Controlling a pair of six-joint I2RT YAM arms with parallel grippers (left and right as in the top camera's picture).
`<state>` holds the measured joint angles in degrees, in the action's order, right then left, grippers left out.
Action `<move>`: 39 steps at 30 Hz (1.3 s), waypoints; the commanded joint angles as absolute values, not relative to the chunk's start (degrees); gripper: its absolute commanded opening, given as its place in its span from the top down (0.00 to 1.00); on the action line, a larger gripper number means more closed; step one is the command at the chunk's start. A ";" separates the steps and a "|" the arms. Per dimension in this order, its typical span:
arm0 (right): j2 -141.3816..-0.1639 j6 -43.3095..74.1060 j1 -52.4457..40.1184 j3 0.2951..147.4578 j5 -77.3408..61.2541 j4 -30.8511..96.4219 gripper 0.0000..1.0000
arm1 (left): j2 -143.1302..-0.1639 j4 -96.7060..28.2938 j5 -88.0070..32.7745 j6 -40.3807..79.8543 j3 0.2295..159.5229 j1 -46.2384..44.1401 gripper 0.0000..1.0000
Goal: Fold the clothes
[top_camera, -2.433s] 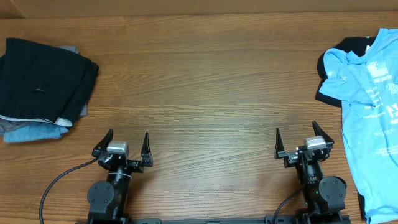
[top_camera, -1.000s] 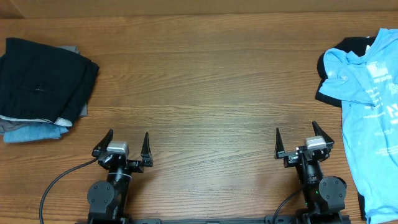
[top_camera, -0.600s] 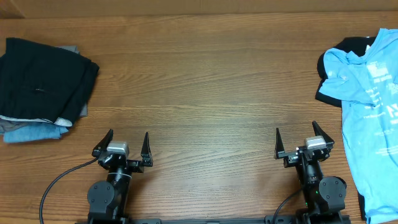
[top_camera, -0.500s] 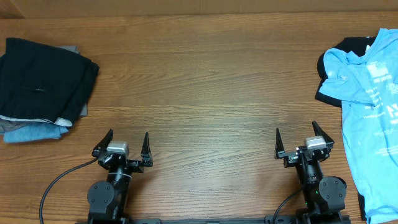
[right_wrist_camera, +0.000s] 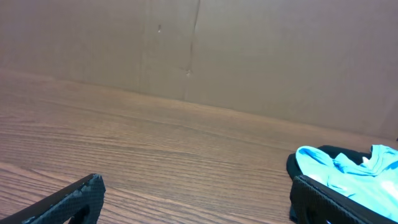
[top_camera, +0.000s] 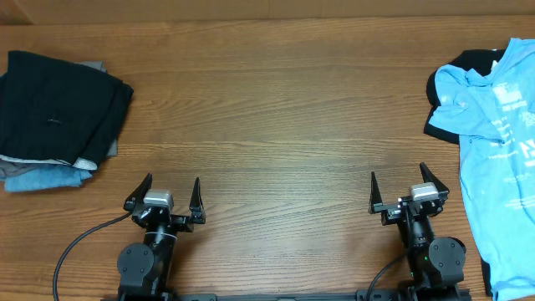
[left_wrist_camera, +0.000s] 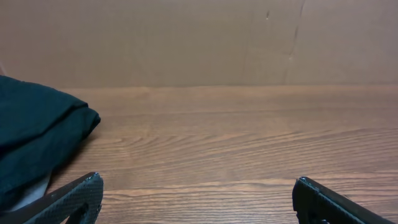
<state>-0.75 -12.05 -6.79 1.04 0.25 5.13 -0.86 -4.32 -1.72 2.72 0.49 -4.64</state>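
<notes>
The T-shirt (top_camera: 493, 167) is light sky blue, thin and rumpled, and lies unfolded along the far right side of the wooden table (top_camera: 276, 109). It stretches from the back of the table toward the front edge and runs out of the overhead view on the right, so its full outline cannot be seen. White printed lettering (top_camera: 508, 102) runs down its front. One sleeve sticks out to the left, creased and bunched. The upper part of the blue shirt rests on a black shirt (top_camera: 468, 58), which shows as a dark border around the collar and sleeve. In the right wrist view the blue fabric (right_wrist_camera: 348, 171) appears low at the right, with the black cloth edging it.

The right claw (top_camera: 399, 178) sits near the front edge of the table, just left of the blue shirt and not touching it. Its two black fingers (right_wrist_camera: 74, 196) are spread wide, with nothing but bare wood between them.

The left claw (top_camera: 173, 188) sits near the front edge on the left side, well apart from the blue shirt. Its fingers (left_wrist_camera: 71, 199) are also spread wide and hold nothing. A black cable (top_camera: 84, 238) curves away from its base.

At the far left of the table lies a pile of folded clothes (top_camera: 58, 109): a black piece on top, with grey and dull-blue pieces (top_camera: 42, 178) showing beneath. Behind the table stands a plain brown wall (left_wrist_camera: 186, 37).
</notes>
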 commanded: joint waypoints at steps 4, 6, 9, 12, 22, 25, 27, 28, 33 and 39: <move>-0.45 -12.25 -6.63 0.47 0.40 4.84 0.00 | -0.73 -4.27 -2.37 1.26 0.27 -4.95 0.00; -0.45 -12.23 -6.63 0.47 0.34 4.82 0.00 | -0.73 -4.27 -2.37 1.26 0.27 -4.95 0.00; -0.45 -11.99 -6.63 0.47 0.30 4.84 0.00 | -0.73 -4.27 -2.37 1.26 0.27 -4.95 0.00; -0.82 -9.80 -6.63 0.47 -0.12 4.86 0.00 | -0.73 -4.27 -2.37 1.26 0.27 -4.95 0.00; -2.13 6.52 -6.68 5.04 -5.04 9.76 0.00 | -0.73 -4.27 -2.37 1.26 0.27 -4.95 0.00; -2.31 9.69 -6.68 12.16 -4.19 13.56 0.00 | -0.73 -4.27 -2.37 1.26 0.27 -4.95 0.00; -3.51 11.75 -6.68 19.25 -2.07 17.56 0.00 | -0.73 -4.27 -2.37 1.26 0.27 -4.95 0.00; -4.54 12.25 -6.68 22.96 -1.02 19.88 0.00 | -0.73 -4.27 -2.37 1.26 0.27 -4.95 0.00; -18.31 12.19 -6.68 49.06 3.57 38.48 0.00 | -0.73 -4.27 -2.37 1.26 0.27 -4.95 0.00; -35.66 12.08 -6.68 75.81 1.63 58.11 0.00 | -0.73 -4.27 -2.37 1.26 0.27 -4.95 0.00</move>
